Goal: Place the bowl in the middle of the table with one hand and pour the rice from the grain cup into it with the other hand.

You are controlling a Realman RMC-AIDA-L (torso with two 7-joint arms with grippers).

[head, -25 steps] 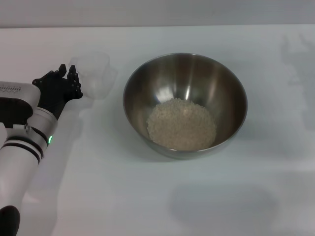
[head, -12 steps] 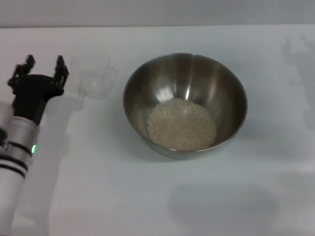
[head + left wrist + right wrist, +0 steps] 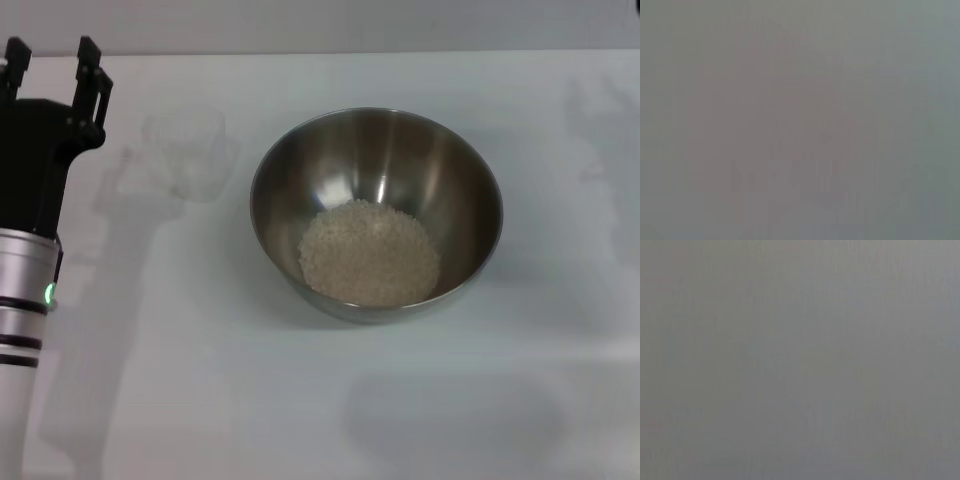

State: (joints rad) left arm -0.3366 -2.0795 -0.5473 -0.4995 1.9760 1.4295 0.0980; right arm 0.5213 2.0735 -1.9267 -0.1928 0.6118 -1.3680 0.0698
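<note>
the task looks essentially finished: the bowl (image 3: pixel 376 212) sits near the middle of the counter (image 3: pixel 300 400) with the rice (image 3: pixel 369 252) heaped in its bottom, and the grain cup (image 3: pixel 190 152) stands empty and upright just beside it. the left tool (image 3: pixel 52 68) hovers released, apart from the cup; the right tool is out of sight.

The right wrist view shows only a flat, even grey field from edge to edge. No object, edge or outline can be made out in it, and what surface it is cannot be told.
</note>
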